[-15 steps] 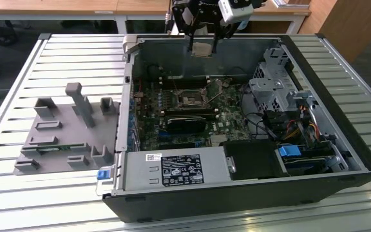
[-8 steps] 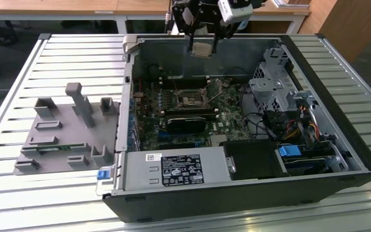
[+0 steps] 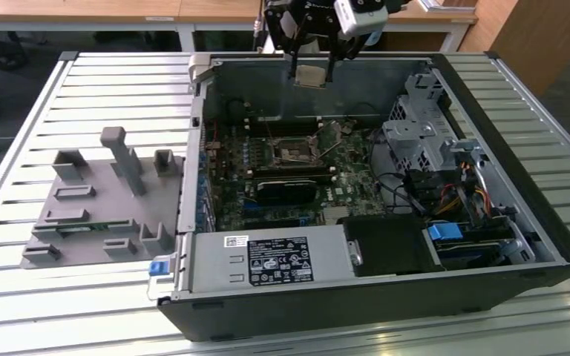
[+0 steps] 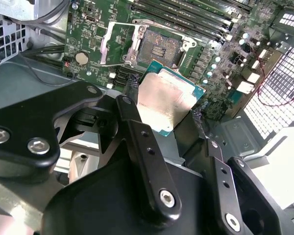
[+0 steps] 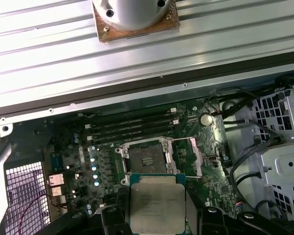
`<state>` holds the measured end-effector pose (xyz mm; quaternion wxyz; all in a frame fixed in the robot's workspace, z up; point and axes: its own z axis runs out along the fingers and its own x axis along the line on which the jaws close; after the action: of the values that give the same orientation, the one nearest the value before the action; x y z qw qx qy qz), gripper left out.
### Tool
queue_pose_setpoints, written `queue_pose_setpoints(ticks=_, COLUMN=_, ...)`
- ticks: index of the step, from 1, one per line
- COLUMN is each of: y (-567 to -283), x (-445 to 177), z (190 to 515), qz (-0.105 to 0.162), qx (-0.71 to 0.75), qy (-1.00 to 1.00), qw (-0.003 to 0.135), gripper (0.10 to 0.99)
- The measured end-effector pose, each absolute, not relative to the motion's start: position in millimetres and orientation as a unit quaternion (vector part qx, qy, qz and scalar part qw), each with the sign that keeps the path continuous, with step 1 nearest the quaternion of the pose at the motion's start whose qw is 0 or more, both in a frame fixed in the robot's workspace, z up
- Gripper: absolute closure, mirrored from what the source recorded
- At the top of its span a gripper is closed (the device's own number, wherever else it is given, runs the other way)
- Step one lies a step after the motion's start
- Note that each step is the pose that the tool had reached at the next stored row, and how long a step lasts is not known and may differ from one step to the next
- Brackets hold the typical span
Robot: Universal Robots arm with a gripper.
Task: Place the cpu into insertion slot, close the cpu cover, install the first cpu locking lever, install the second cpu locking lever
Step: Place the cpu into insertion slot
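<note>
Exterior view: gripper clamped on cpu, above open computer case; insertion slot uncovered inside.

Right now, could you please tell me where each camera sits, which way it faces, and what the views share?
Exterior view: off the arm, looking down at an angle into the open computer case; the gripper holds the cpu above it.
First wrist view: on the arm, facing down past the cpu to the insertion slot; fingers flank the cpu.
Second wrist view: on the arm, looking along the black fingers to the cpu.
Shared: both wrist views show the cpu, the insertion slot and the open cpu cover.
</note>
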<state>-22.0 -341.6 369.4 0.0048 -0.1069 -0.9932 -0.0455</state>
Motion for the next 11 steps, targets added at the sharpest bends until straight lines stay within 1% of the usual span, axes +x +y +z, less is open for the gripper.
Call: queue_pose_setpoints(ticks=11, y=-341.6, x=-22.0, z=369.4, qz=-0.046, qx=-0.115, qy=-0.992, qw=0.004, gripper=0.545)
